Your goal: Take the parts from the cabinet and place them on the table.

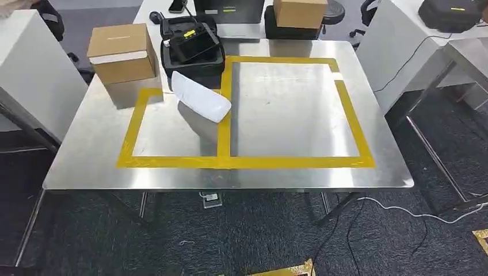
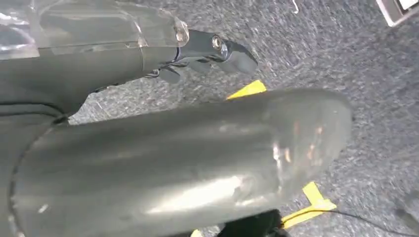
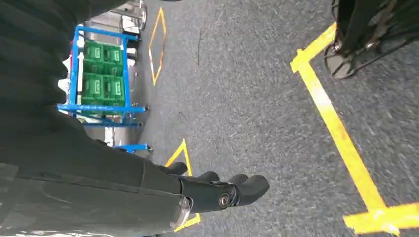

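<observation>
Both arms hang by the robot's sides over the grey carpet. The left hand (image 2: 148, 148) holds nothing: its dark fingers (image 2: 222, 49) lie straight and apart above a strip of yellow floor tape (image 2: 247, 90). The right hand (image 3: 148, 192) is empty too, its fingers (image 3: 242, 187) loosely spread and only slightly curved.

Ahead stands the steel tabletop (image 1: 288, 109), marked with a yellow tape frame split into two bays. One white part (image 1: 200, 96) lies on it, tilted across the dividing strip at the far end of the left bay, near the black case (image 1: 193, 49) behind it. The right bay is bare.

With one part down and both hands free, the step in hand looks like fetching another. A blue rack (image 3: 99, 107) with green bins (image 3: 101, 54) stands well off across the floor; whether that is the cabinet I cannot tell. To do the step well, turn fully away from the tabletop before reaching, keep the fingers spread until they are round the next part, and grip it by its long sides. On return, set it flat inside the bare right bay, apart from the white part and off the tape.

A cardboard box (image 1: 122, 53) stands at the far left corner and another (image 1: 299, 11) lies beyond the far edge. The nearer box bears faint print, too small to read; a yellow label on the case is also illegible.
</observation>
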